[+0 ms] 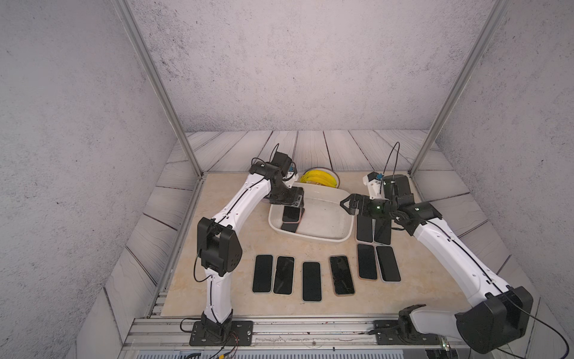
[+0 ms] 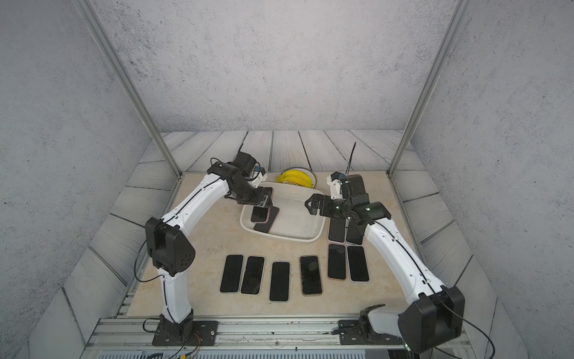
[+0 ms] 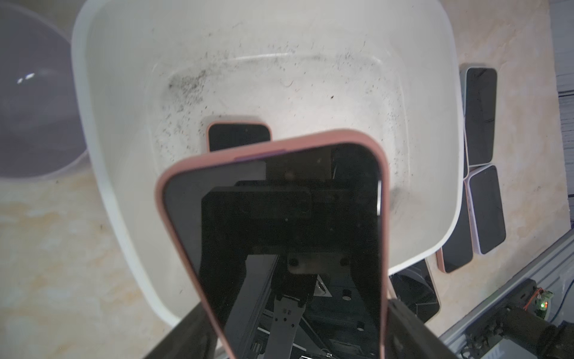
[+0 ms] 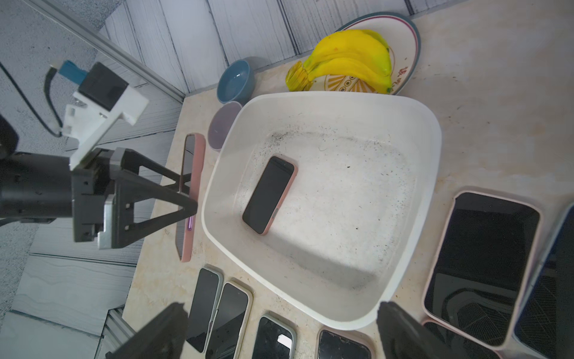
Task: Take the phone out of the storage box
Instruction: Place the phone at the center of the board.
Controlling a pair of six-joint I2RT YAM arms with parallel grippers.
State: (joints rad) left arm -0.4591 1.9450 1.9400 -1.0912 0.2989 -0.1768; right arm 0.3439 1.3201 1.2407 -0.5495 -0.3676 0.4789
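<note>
The left gripper [image 1: 292,203] is clamped across the long edges of the held phone [image 3: 279,233], a handset in a pink case with its screen facing the wrist camera. It hangs in the air over the left side of the storage box [image 1: 310,239]. A 2nd phone [image 4: 268,194], also in a pink case, lies flat on the box's speckled bottom, just below. The right gripper [image 1: 345,205] hovers empty above the box's right rim, jaws wide apart.

The grip is only 2 narrow fingertips on a smooth case, so I judge the handset could pivot or slip. A drop here would land on the 2nd phone. Moving left too low could clip the rim and shift the box. Setting down is tight too: 8 table phones [image 1: 311,281] crowd the near and right sides, so a careless release could stack glass on glass.

No brand shows on any screen or case. The banana plate [image 4: 403,62] bears a small red mark, too small to read.
</note>
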